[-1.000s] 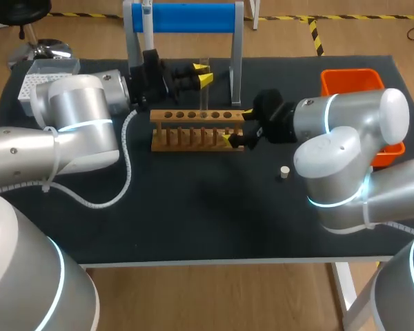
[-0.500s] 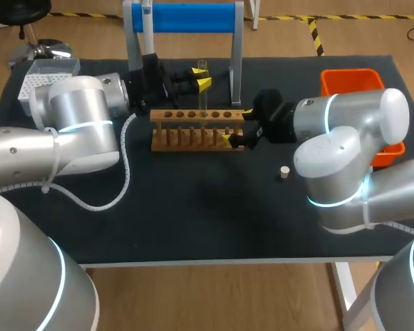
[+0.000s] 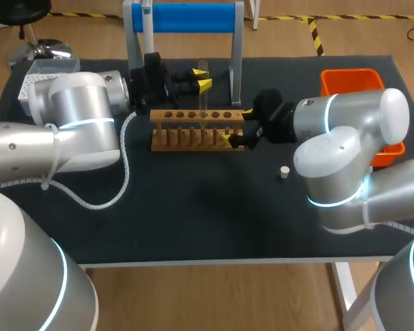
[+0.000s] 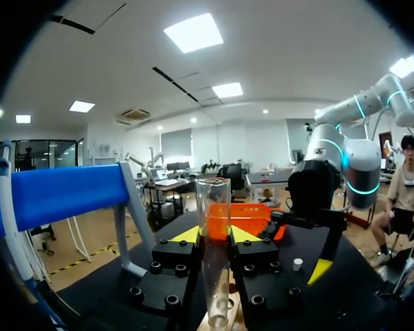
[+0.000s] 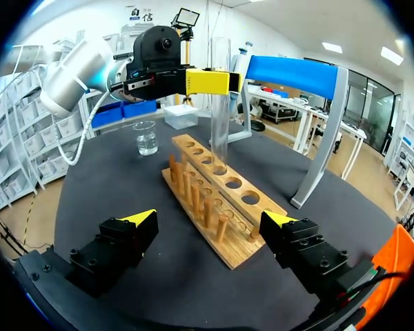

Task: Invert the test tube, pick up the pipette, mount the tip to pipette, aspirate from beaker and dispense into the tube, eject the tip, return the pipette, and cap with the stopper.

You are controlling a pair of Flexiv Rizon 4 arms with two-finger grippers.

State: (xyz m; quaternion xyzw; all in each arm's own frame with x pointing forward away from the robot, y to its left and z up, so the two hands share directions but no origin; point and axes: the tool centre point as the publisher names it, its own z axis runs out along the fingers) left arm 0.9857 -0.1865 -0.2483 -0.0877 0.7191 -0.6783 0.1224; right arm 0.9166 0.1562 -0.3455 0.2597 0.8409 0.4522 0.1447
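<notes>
Two hands: left hand (image 4: 214,235) clamps upright test tube (image 4: 214,200), right hand (image 5: 208,218) wide open astride rack (image 3: 193,121) end; tube foot unclear

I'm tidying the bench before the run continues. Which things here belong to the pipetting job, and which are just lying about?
Job: test tube in left gripper, pipette, tip box, beaker, stopper.
Not named in it: wooden rack, blue-barred stand, orange bin; likely supports, so leave them.
</notes>
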